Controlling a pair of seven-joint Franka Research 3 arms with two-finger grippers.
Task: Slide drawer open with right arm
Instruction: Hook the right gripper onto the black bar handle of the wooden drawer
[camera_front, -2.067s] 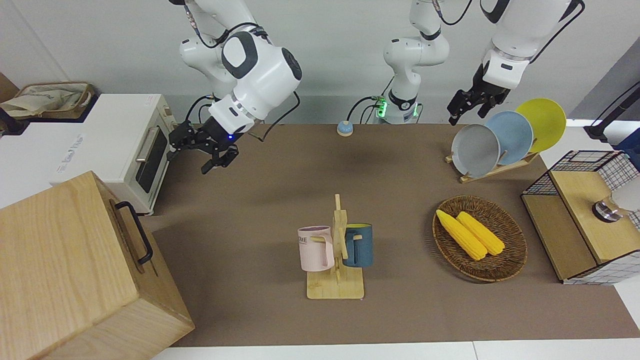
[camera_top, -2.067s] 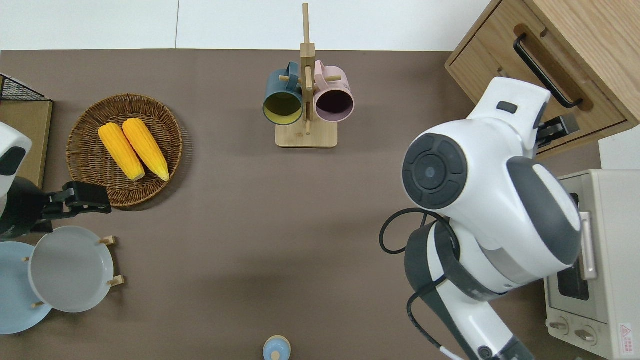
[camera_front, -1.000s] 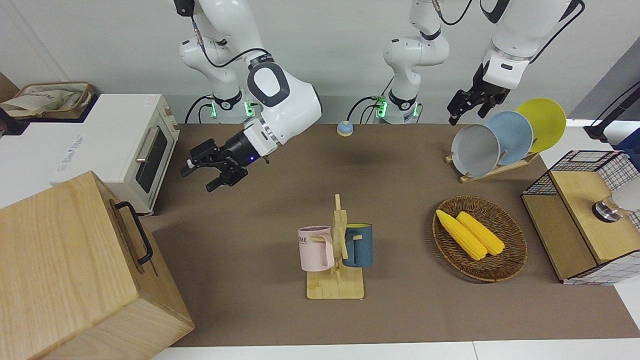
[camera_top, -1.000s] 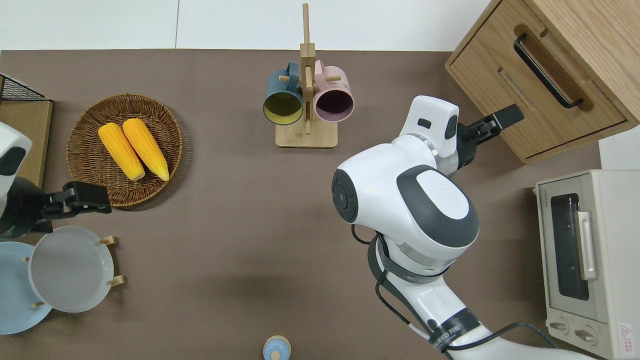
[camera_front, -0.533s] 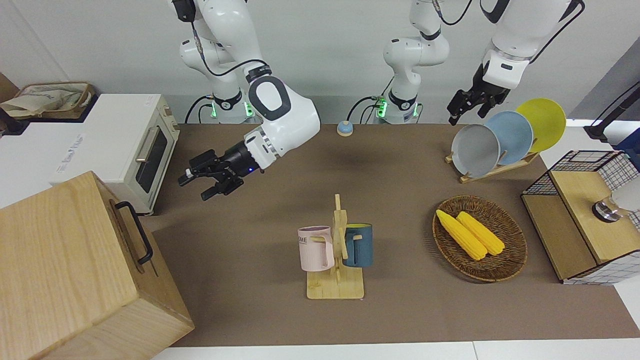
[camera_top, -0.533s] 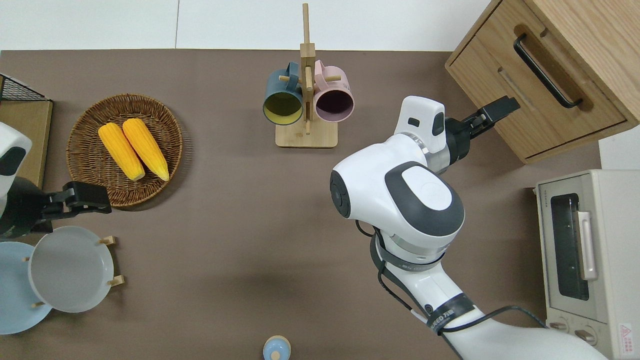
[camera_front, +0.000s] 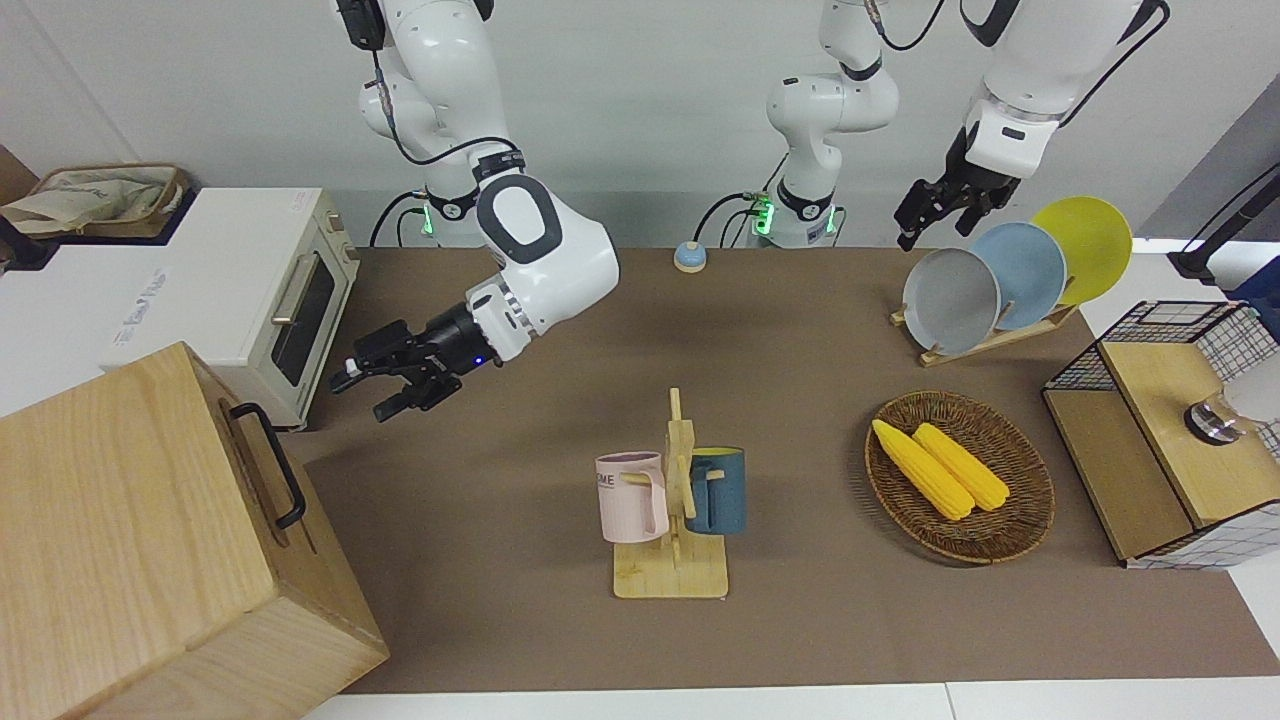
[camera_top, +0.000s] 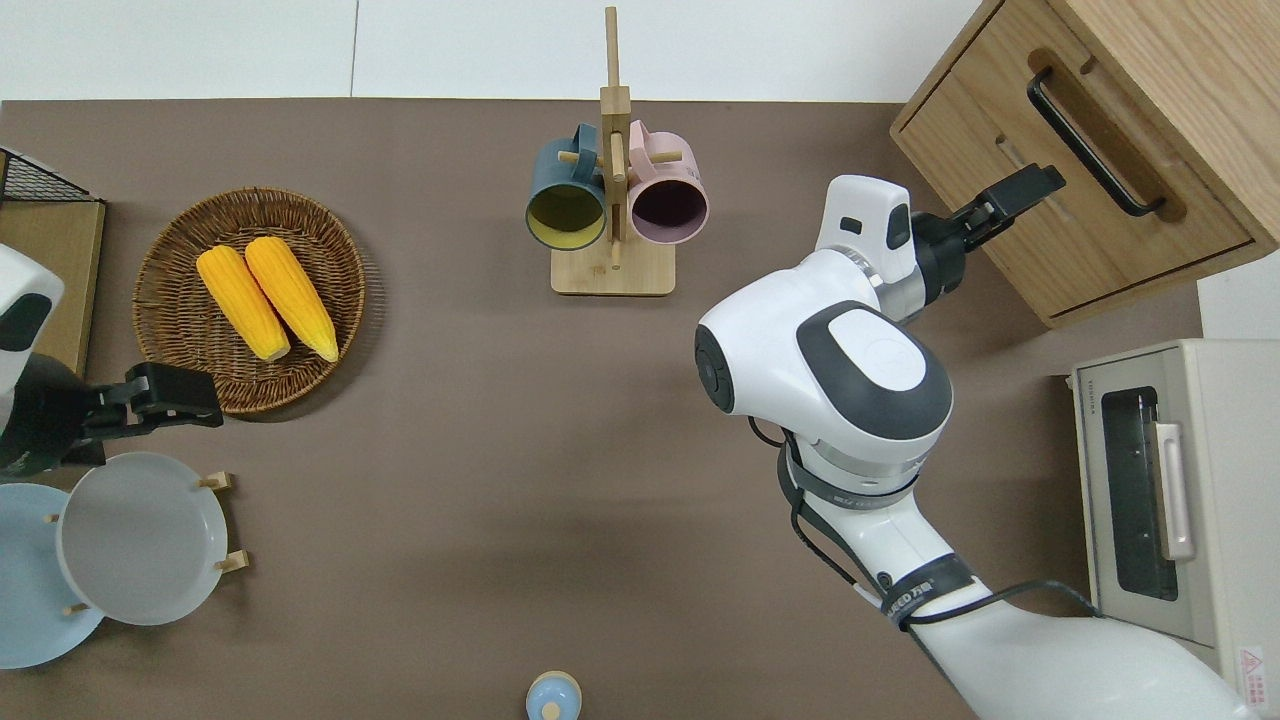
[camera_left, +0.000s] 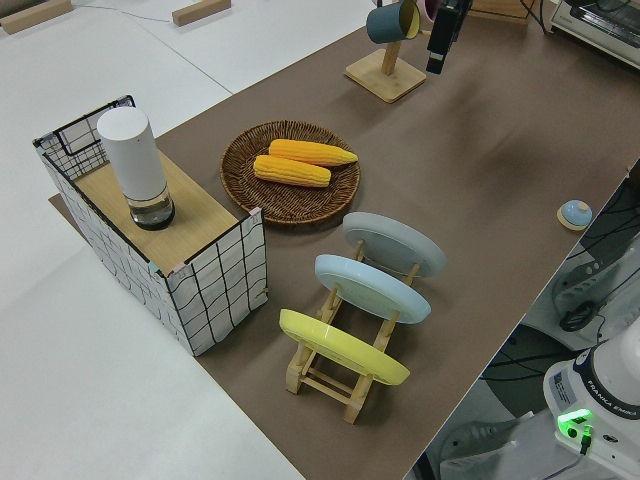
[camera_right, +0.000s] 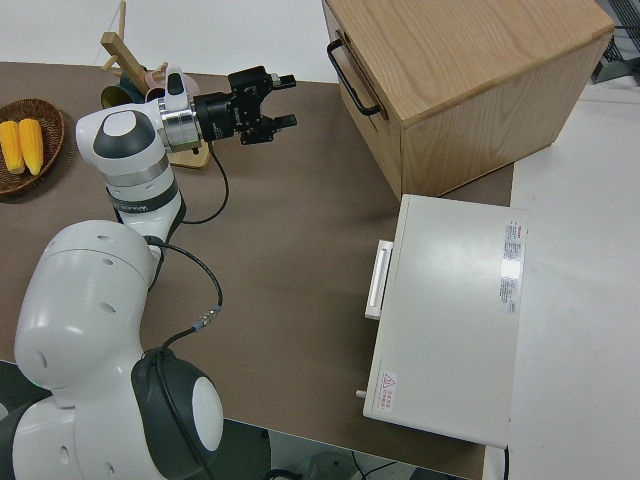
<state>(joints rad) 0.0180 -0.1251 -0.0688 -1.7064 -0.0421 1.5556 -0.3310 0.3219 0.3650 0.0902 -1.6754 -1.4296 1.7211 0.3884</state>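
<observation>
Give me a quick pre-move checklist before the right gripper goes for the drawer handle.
1. Right gripper fingers apart, ready to take the bar: ok.
2. Gripper on the handle: not ok, it is in the air short of the handle.
3. Drawer shut, nothing done yet: ok.
4. Nothing between gripper and handle: ok.
5. Toaster oven door closed beside the box: ok.
6. Left arm parked: ok.

Light-wood drawer (camera_front: 262, 470), black handle (camera_front: 270, 463); white oven (camera_front: 225, 300); yellow corn (camera_front: 940, 468); brown wicker basket (camera_front: 1025, 515); pink mug (camera_front: 630, 497).
</observation>
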